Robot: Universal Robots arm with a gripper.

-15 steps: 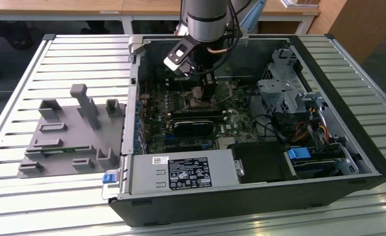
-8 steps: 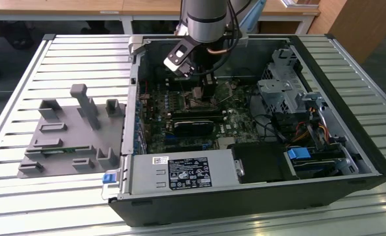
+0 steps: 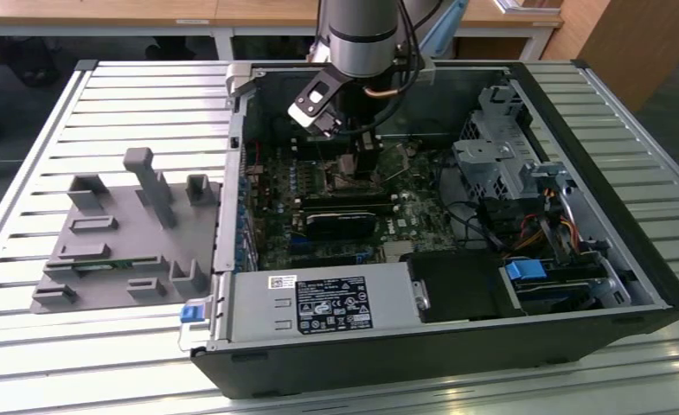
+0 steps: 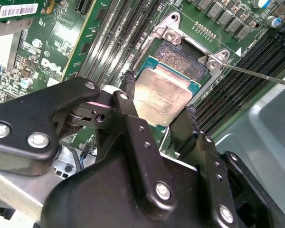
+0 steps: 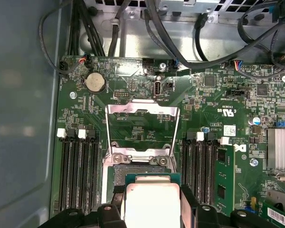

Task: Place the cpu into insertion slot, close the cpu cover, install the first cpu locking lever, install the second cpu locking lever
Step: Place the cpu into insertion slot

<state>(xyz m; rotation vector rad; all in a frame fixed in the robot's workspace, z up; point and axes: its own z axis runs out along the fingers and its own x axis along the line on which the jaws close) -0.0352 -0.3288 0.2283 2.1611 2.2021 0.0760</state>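
My gripper (image 4: 159,99) is shut on the cpu (image 4: 167,90), a pale silver square chip on a green base, one black finger (image 4: 129,90) on each side. The chip hangs low over the insertion slot (image 4: 184,58), covering part of it, while the dark pin field still shows beyond the chip's edge. In the first wrist view the cpu (image 5: 151,202) sits between the fingers, with the slot (image 5: 141,166) just past it. The cpu cover (image 5: 142,110), a silver frame, stands flipped open behind the slot. A thin locking lever (image 4: 259,76) sticks out sideways. In the exterior view the gripper (image 3: 356,166) reaches down into the computer case.
Black memory slots (image 5: 78,166) flank the socket on both sides. A green card (image 5: 224,183) and a finned heatsink (image 5: 280,149) stand on the board. Cables (image 5: 95,28) hang at the case wall. A grey parts fixture (image 3: 125,233) lies on the slatted table at the exterior view's left.
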